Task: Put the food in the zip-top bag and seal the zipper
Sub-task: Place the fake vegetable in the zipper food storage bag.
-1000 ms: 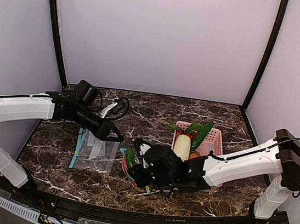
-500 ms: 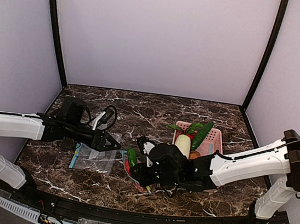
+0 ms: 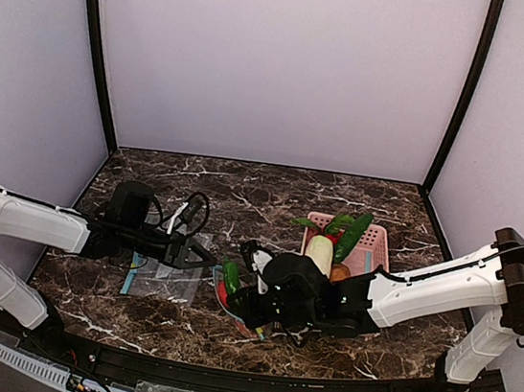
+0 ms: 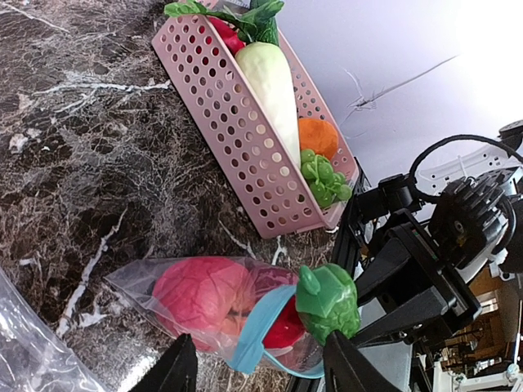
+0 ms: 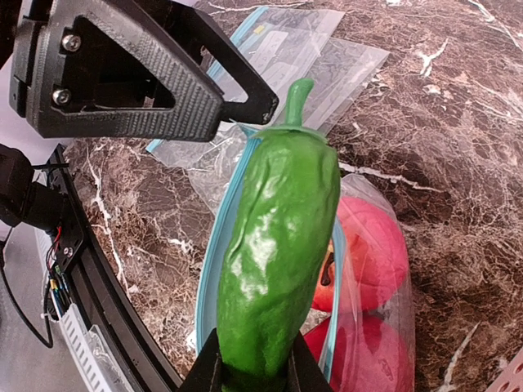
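The zip-top bag [image 4: 135,282] lies on the marble table with two red-pink fruits [image 4: 203,296] inside, also seen in the right wrist view [image 5: 372,245]. Its light blue zipper [image 5: 214,269] stands open around the mouth. My right gripper [image 5: 253,369] is shut on the green pepper [image 5: 278,237] and holds it stem outward, over the bag's mouth. In the top view the pepper [image 3: 229,276] sits at the bag [image 3: 229,300], with the right gripper [image 3: 241,300] behind it. My left gripper [image 4: 257,369] is open and empty, low just left of the mouth [image 3: 204,258].
A pink perforated basket [image 4: 237,155] at the right holds a white radish [image 4: 274,82], an orange fruit [image 4: 317,135] and leafy greens [image 4: 325,178]. Spare clear bags [image 3: 159,277] lie flat under the left arm. The table's front edge is close in front of the bag.
My left arm has come down and forward, its open gripper now low beside the bag's mouth. The right gripper has brought the pepper up over the mouth.
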Controlling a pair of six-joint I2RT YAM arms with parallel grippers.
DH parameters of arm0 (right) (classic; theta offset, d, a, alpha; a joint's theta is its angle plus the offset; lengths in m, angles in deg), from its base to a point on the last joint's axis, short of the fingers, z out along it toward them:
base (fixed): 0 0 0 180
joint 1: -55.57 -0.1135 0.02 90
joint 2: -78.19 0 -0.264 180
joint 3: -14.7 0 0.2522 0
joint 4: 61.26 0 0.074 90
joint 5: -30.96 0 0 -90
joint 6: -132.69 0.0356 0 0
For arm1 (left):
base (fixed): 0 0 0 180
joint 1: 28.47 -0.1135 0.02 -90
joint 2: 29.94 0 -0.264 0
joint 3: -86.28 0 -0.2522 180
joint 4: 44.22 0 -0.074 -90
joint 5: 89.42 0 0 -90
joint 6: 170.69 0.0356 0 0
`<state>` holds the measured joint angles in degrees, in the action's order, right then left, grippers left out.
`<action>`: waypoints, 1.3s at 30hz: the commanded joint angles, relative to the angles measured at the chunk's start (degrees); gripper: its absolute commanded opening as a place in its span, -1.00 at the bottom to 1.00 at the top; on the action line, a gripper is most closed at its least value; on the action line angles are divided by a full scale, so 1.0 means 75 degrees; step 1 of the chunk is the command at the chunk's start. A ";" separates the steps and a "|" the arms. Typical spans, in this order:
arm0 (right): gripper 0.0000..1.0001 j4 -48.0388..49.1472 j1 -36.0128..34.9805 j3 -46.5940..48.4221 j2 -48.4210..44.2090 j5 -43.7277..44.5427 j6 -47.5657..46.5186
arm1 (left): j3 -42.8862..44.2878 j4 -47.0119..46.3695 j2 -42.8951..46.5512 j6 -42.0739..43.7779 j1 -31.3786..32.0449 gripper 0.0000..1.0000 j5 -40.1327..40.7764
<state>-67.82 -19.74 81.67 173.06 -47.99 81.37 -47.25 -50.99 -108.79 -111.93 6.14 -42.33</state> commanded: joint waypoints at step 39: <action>-0.96 -0.1293 0.0104 0.0127 -0.0116 -0.0871 -0.0460 | 0.0883 0.1078 -0.0317 0.0709 0.0196 -0.99 0.0136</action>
<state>-70.95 -19.00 82.18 173.12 -53.04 77.26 -42.26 -44.98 -113.80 -108.46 7.83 -42.59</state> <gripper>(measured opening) 0.179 0.014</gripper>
